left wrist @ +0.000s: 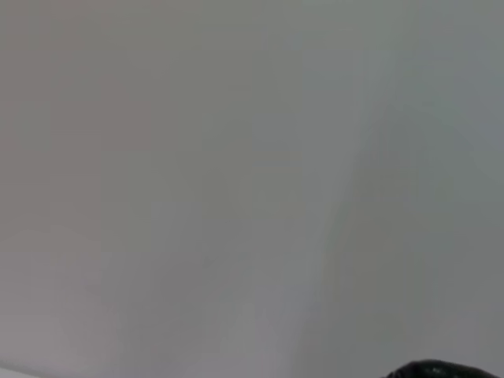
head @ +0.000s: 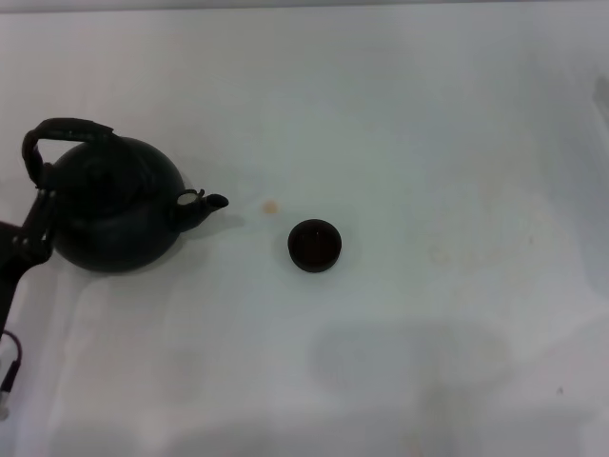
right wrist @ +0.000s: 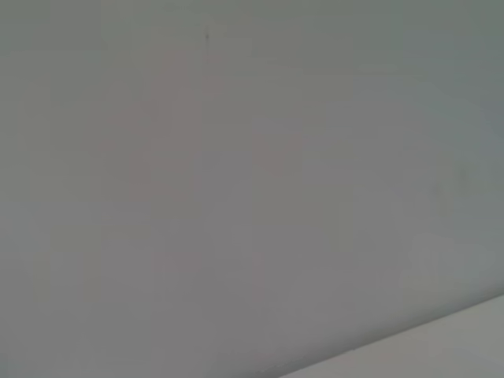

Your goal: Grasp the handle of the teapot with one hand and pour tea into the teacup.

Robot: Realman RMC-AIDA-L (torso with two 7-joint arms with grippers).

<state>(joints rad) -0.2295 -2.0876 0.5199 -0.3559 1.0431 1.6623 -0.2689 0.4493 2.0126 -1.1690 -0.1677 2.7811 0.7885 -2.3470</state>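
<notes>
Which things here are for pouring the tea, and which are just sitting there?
For the job:
teapot
handle
teacup
left gripper, at the teapot's side

Just there:
small tan spot on the table

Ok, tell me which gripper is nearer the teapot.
Left. The left gripper is against the teapot at its far-left side, by the handle. The right gripper is not in view.

Teapot (head: pixel 114 214) left of teacup (head: pixel 314 245)

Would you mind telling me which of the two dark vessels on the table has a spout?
The teapot, large and round at the table's left; the small teacup has none.
</notes>
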